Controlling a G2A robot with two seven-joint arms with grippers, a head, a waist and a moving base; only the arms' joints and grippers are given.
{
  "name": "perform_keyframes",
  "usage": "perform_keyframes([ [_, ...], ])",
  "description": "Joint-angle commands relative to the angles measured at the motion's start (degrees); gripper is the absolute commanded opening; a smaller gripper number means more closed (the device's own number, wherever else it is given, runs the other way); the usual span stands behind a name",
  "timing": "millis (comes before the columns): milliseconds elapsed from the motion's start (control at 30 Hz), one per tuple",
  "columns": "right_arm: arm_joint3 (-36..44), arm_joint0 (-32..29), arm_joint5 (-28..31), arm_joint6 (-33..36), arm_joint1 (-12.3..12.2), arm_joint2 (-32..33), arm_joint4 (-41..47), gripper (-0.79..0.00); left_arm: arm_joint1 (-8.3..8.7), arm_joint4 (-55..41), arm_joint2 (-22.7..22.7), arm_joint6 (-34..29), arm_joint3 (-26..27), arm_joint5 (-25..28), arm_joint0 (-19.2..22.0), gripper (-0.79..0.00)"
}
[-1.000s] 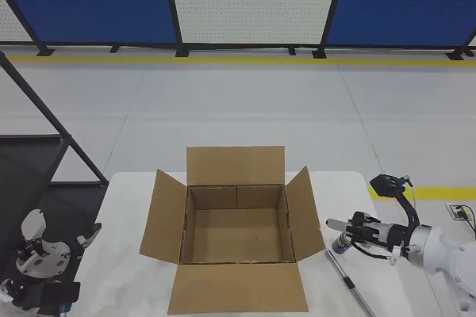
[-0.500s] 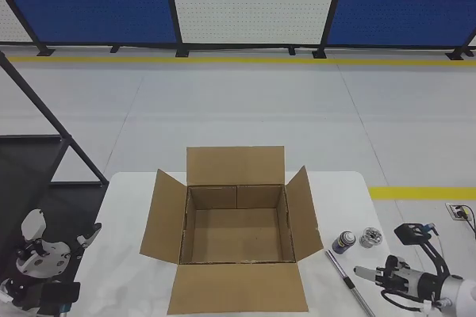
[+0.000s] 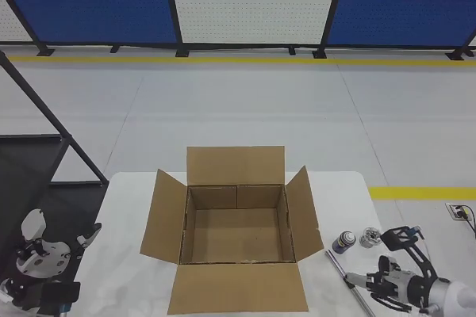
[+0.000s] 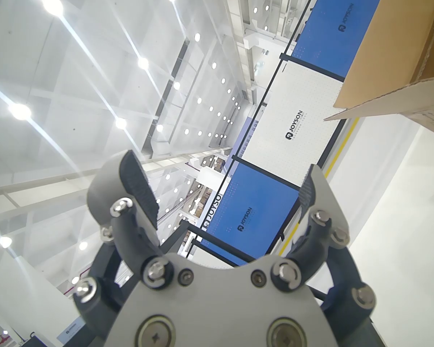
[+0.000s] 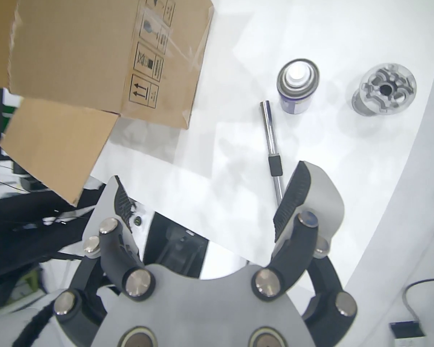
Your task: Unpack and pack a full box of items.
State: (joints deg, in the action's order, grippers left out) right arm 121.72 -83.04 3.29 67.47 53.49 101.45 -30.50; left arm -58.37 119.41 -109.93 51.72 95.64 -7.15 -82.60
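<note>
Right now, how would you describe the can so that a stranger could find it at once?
Find the open box in the middle of the white table. On the robot's right of it lie three small things close together. The can stands upright between the thin rod and the pale round spool; it alone has a dark blue body and a silver top.

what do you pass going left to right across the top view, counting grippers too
left gripper → cardboard box → spray can → metal part
</note>
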Motion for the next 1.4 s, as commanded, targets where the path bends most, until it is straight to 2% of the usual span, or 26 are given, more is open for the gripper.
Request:
perform_keyframes([
  [0, -0.5, 1.0, 1.2, 1.5, -0.2, -3.2, -5.9, 0.000, 0.00, 0.0, 0.0, 0.0, 0.0, 0.0, 0.0, 0.000],
  [100, -3.7, 4.2, -0.2, 5.1, -0.5, -7.5, -14.0, 0.000, 0.00, 0.0, 0.0, 0.0, 0.0, 0.0, 0.0, 0.000],
  [267, -10.7, 12.4, -1.1, 9.7, -0.4, -16.0, -20.3, 0.000, 0.00, 0.0, 0.0, 0.0, 0.0, 0.0, 0.0, 0.000],
  [400, -14.9, 17.5, 3.7, 10.4, 0.0, -23.1, -25.3, 0.000, 0.00, 0.0, 0.0, 0.0, 0.0, 0.0, 0.0, 0.000],
  [533, -19.6, 21.0, 3.6, 11.4, 0.5, -27.1, -28.2, 0.000, 0.00, 0.0, 0.0, 0.0, 0.0, 0.0, 0.0, 0.000],
  [900, -19.6, 21.0, 3.6, 11.4, 0.5, -27.1, -28.2, 0.000, 0.00, 0.0, 0.0, 0.0, 0.0, 0.0, 0.0, 0.000],
  [1033, -22.1, 20.7, 4.0, 8.1, 0.5, -26.9, -27.4, 0.000, 0.00, 0.0, 0.0, 0.0, 0.0, 0.0, 0.0, 0.000],
  [1200, -26.5, 21.5, 9.3, 6.0, 0.3, -25.1, -23.2, 0.000, 0.00, 0.0, 0.0, 0.0, 0.0, 0.0, 0.0, 0.000],
  [1233, -27.2, 21.5, 10.5, 5.6, 0.2, -24.7, -22.5, -0.015, 0.00, 0.0, 0.0, 0.0, 0.0, 0.0, 0.0, 0.000],
  [1267, -27.8, 21.4, 11.7, 5.0, 0.1, -24.3, -21.7, -0.083, 0.00, 0.0, 0.0, 0.0, 0.0, 0.0, 0.0, 0.000],
  [1333, -28.7, 21.0, 13.6, 4.4, 0.0, -23.5, -20.6, -0.142, 0.00, 0.0, 0.0, 0.0, 0.0, 0.0, 0.0, 0.000],
  [1367, -29.1, 20.8, 13.8, 4.1, -0.1, -23.1, -20.2, -0.219, 0.00, 0.0, 0.0, 0.0, 0.0, 0.0, 0.0, 0.000],
])
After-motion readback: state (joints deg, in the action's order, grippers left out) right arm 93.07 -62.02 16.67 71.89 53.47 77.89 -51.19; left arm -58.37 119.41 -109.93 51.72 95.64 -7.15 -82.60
